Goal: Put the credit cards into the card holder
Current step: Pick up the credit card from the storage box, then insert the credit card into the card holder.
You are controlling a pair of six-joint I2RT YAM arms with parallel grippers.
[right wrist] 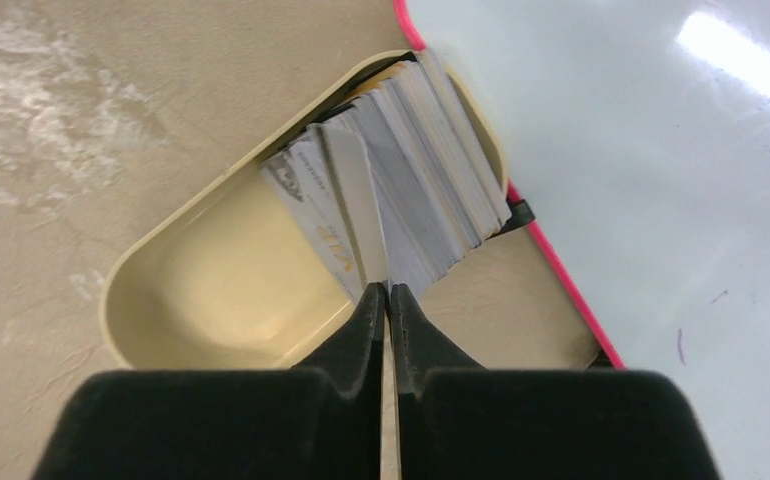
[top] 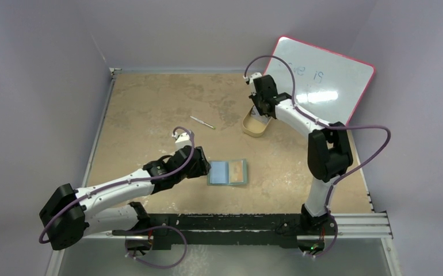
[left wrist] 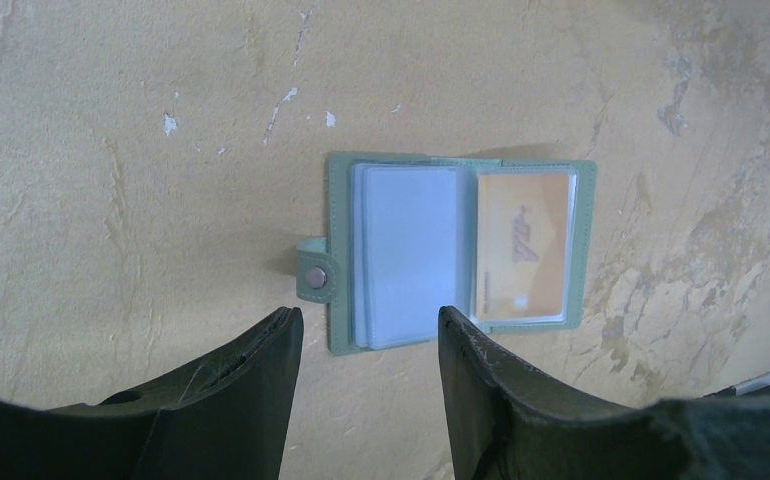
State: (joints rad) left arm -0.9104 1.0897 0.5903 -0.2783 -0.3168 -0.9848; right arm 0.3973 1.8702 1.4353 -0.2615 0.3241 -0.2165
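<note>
The card holder (top: 227, 172) lies open and flat on the table, a grey-green wallet (left wrist: 581, 240) with pale blue pockets on its left half and an orange card (left wrist: 526, 245) in its right pocket. My left gripper (left wrist: 369, 318) hovers open just short of its near edge, touching nothing; from above it (top: 205, 168) sits at the holder's left side. The credit cards (right wrist: 431, 170) stand fanned as a stack in the beige tray (right wrist: 211, 290). My right gripper (right wrist: 389, 290) is down at the stack, its fingers pinched on the edge of one pale card (right wrist: 353, 205).
The pink-edged whiteboard (top: 323, 80) leans at the back right, right behind the tray (top: 254, 129). A thin pen (top: 202, 122) lies on the table between the tray and the left arm. Walls close the table on the left and at the back.
</note>
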